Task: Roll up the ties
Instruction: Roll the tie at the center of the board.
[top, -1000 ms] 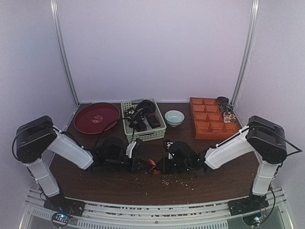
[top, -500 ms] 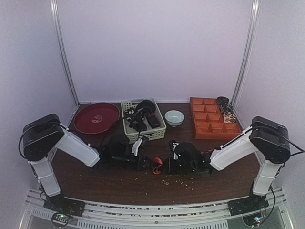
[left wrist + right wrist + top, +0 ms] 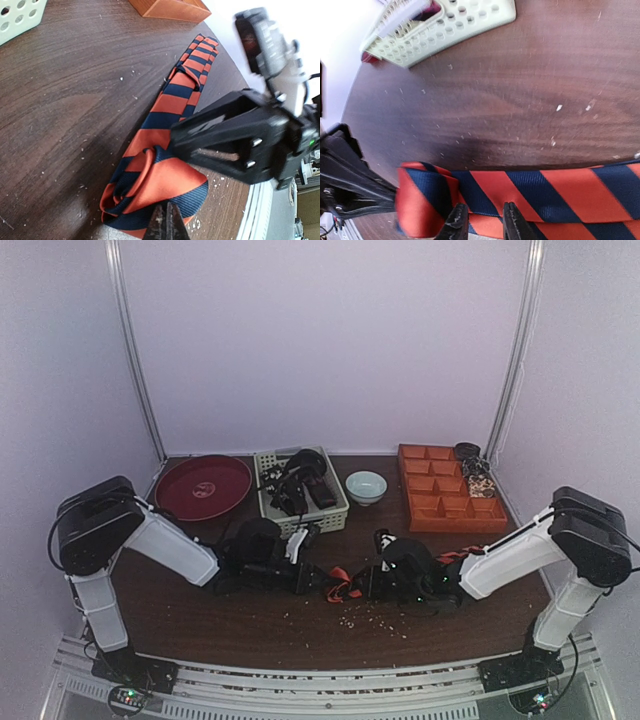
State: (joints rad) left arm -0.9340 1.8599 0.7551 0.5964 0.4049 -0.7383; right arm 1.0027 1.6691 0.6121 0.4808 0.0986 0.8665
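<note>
Top view: soft even light, violet cast on the walls (image 3: 320,340), table (image 3: 200,615) dark and low-contrast, shadows faint, whole frame slightly soft. Left wrist: bright, blown-out white up and right of the jaws; pale sheen on the wood to their left; striped tie (image 3: 170,100) sharp just ahead, jaws themselves blurred. Right wrist: overexposed corner far ahead-left of the jaws, basket (image 3: 470,25) soft, tie's left end smeared, table edge bowed.

Table (image 3: 180,615) front open; basket (image 3: 330,521) blocks rear ctr; tie (image 3: 345,585) lies across middle.
</note>
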